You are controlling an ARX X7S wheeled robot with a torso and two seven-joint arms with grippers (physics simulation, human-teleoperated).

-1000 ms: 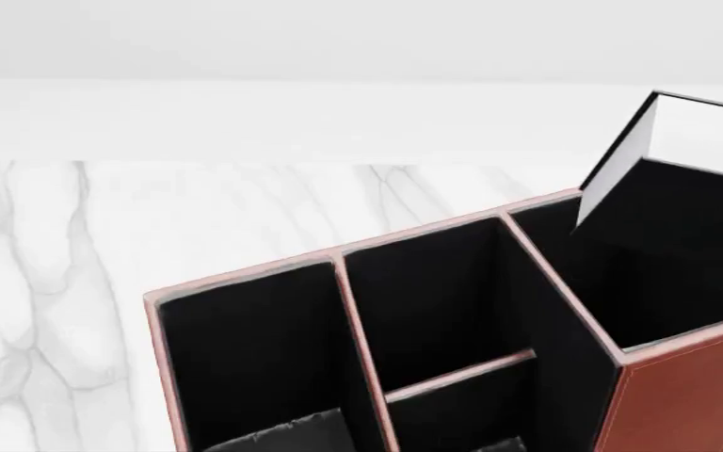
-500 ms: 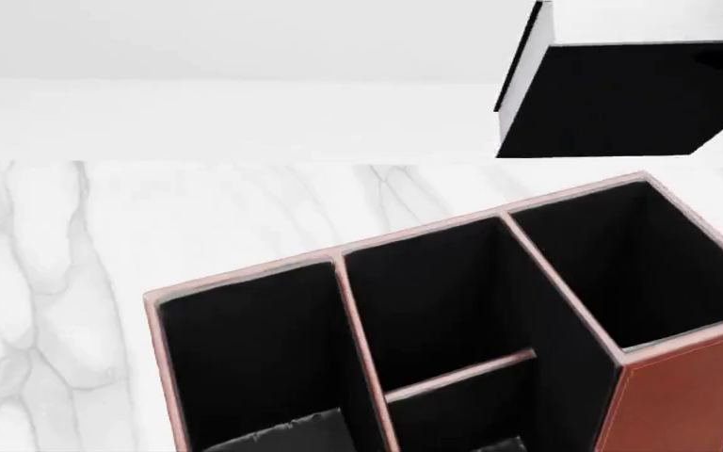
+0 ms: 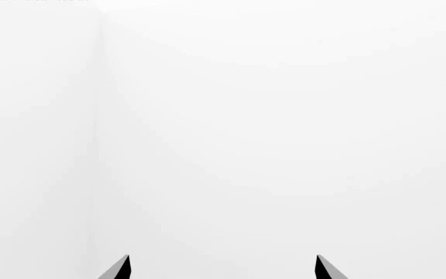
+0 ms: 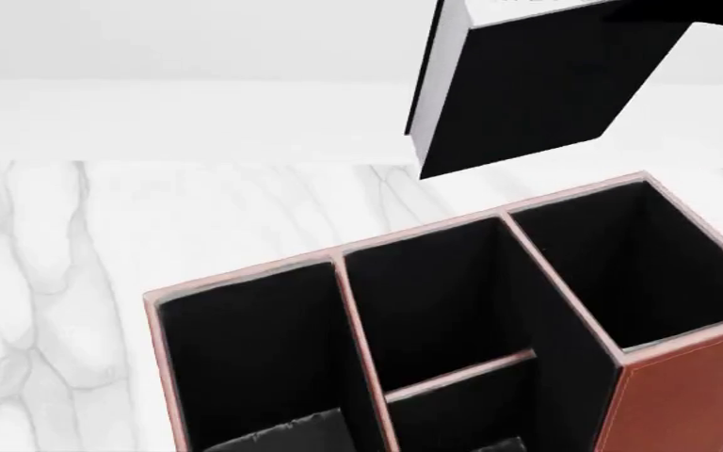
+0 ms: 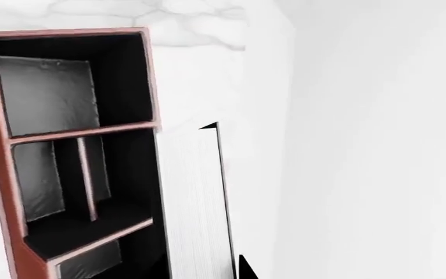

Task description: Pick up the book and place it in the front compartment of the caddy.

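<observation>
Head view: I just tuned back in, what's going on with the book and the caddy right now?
The right arm is holding the book in the air, above and behind the caddy, clear of its rim. Nothing is in the front compartment yet, so the placing step is not done. The right claw itself is mostly cut off by the edge of the head view, though the lifted book suggests it is gripped. The left claw is open, empty, facing blank white, with no part in this.

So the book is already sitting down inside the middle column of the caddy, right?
Not quite. The book is not inside the caddy yet: the head view shows it held in the air above and behind the open compartments, clear of the rim. The middle column holds nothing but its low divider.
</observation>
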